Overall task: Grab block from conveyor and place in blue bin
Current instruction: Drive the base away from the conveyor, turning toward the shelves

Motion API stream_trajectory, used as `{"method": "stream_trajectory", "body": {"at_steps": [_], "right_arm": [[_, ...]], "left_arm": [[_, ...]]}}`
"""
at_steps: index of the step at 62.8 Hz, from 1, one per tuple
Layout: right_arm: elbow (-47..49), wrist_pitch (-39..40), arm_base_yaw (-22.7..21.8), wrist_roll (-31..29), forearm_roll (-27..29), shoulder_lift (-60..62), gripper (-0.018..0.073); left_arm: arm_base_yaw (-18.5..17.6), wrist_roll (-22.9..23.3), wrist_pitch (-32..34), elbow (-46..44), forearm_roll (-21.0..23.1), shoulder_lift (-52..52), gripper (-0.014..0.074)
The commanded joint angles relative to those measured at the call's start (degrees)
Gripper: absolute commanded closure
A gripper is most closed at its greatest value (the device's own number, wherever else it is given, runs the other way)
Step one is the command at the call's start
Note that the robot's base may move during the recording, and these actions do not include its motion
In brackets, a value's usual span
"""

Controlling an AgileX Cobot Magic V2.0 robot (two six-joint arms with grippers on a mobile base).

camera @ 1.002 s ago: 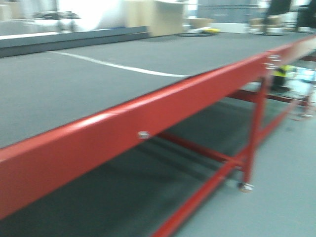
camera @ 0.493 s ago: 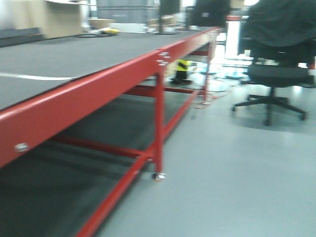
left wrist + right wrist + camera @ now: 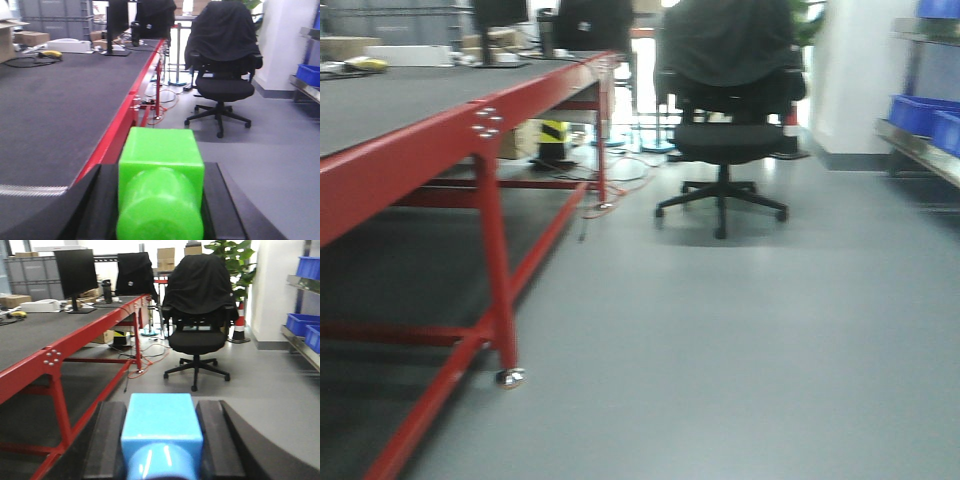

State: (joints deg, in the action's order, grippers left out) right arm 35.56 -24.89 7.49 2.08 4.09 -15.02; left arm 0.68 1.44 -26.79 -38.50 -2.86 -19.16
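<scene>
Conveyor (image 3: 390,105), red-framed, runs along the left. Grey floor (image 3: 740,340) carries a black office chair (image 3: 723,140). Blue bins (image 3: 918,112) sit on a shelf (image 3: 918,152) at far right. Left fingers (image 3: 105,200) clamp a green block (image 3: 161,150) near the conveyor's red edge. Right fingers (image 3: 107,435) clamp a blue block (image 3: 161,420).

The conveyor (image 3: 60,100) runs ahead and to the left of the left fingers (image 3: 100,200), its dark grey belt edged by a red frame. Far beyond those fingers, a yellow device (image 3: 51,53), a white box (image 3: 70,46), a cardboard box (image 3: 31,38), a black cable (image 3: 20,61) and a monitor (image 3: 117,20) rest on the belt. Ahead of the right fingers (image 3: 107,440), the grey floor (image 3: 260,390) carries an office chair (image 3: 196,315).
</scene>
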Motion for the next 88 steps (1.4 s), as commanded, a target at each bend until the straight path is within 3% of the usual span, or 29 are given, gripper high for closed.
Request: {"method": "stream_trajectory", "body": {"at_steps": [1, 88], "right_arm": [[0.30, 1.32, -0.38, -0.04, -0.47, 0.23, 0.0721], [0.30, 1.32, -0.38, -0.04, -0.47, 0.23, 0.0721]], "left_arm": [[-0.42, 0.10, 1.19, 0.07, -0.17, 0.32, 0.0708], [-0.42, 0.10, 1.19, 0.07, -0.17, 0.32, 0.0708]]}}
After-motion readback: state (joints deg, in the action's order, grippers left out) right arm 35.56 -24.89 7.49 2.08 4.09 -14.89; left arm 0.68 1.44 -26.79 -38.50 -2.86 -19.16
